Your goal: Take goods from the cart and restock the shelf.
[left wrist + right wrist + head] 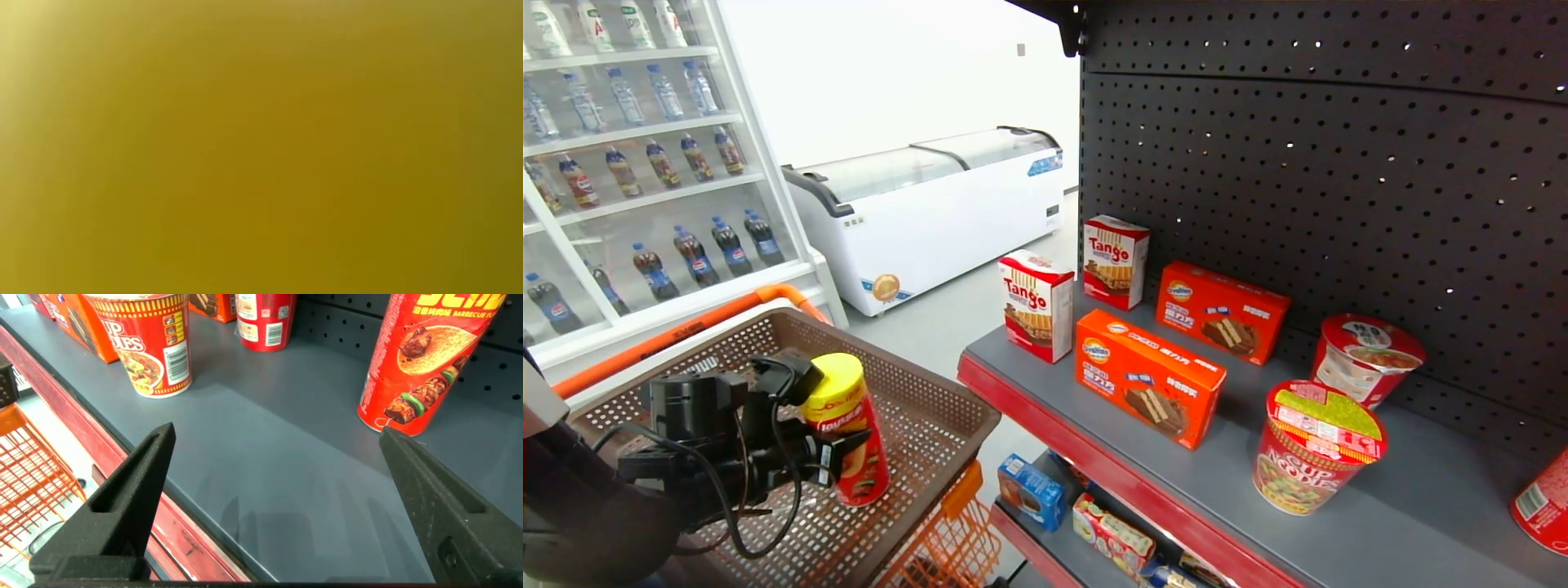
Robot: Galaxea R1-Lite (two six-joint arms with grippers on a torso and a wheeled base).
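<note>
Yellow-lidded can (864, 480), midsection behind left gripper (829, 414), over cart basket (935, 429).

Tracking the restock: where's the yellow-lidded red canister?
In the head view's lower left, the yellow-lidded red cylindrical canister is in the left gripper, at the brown plastic cart basket.

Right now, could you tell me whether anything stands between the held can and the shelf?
The basket's rim lies between the can in the left tool and the shelf; bare shelf shows beside the cup noodles.

The head view's edge cuts off the red can (1543, 500).
</note>
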